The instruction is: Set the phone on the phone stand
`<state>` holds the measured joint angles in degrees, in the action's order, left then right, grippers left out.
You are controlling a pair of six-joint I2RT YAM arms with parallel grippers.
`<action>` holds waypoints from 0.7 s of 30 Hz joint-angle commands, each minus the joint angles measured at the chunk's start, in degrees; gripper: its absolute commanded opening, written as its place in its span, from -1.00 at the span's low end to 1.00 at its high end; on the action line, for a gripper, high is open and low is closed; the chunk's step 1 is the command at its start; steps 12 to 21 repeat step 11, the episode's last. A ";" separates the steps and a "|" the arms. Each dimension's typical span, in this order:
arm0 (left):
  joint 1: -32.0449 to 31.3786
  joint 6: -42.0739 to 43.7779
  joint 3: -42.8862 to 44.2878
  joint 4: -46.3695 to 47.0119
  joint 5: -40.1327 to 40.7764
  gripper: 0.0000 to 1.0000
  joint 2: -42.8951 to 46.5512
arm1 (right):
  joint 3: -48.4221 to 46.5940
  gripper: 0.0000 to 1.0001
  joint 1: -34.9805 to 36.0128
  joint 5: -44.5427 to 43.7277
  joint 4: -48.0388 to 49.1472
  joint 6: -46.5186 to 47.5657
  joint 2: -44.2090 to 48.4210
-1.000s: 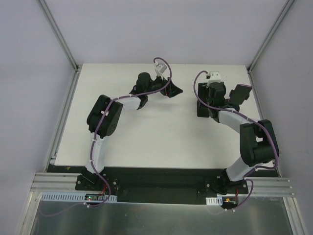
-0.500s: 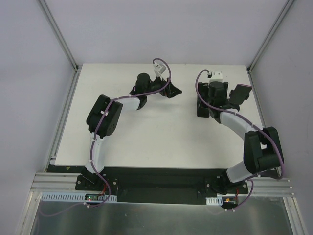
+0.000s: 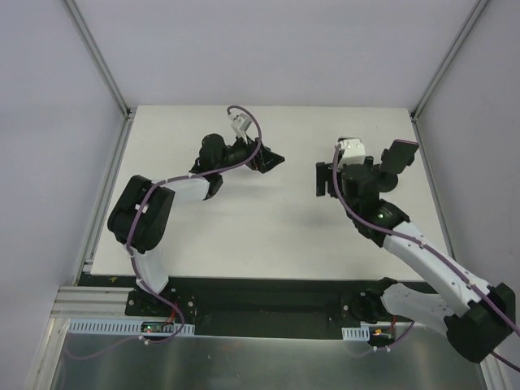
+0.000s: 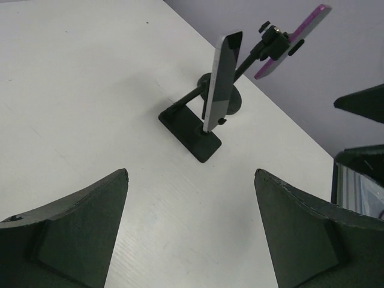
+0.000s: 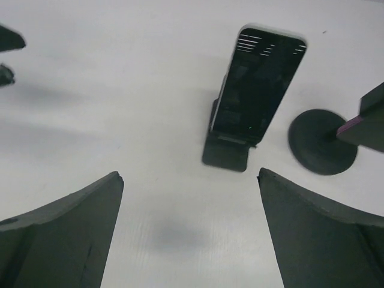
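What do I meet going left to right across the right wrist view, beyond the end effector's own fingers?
Left end effector's fingertips → phone on the phone stand → round black base → purple-edged plate.

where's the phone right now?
Right wrist view: the thin black slab phone leans upright on the small black phone stand, right half of the white table, just left of a round-based black holder.

Robot lab cell: white table [image 3: 268, 236], aluminium frame rails [image 3: 98, 57], plain grey walls [image 3: 268, 49].
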<state>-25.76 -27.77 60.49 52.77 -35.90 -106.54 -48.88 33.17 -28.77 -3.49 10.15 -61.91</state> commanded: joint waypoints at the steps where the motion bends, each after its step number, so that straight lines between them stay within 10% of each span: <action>1: -0.08 -2.46 -8.60 8.22 1.44 0.68 10.18 | 5.88 0.93 4.26 6.61 -10.30 -6.35 11.53; 11: -0.52 -10.54 -29.71 4.47 3.82 0.73 40.86 | 8.81 0.93 4.89 16.11 -23.85 -7.96 48.88; 21: -0.52 -10.54 -29.71 4.47 3.82 0.73 40.86 | 8.81 0.93 4.89 16.11 -23.85 -7.96 48.88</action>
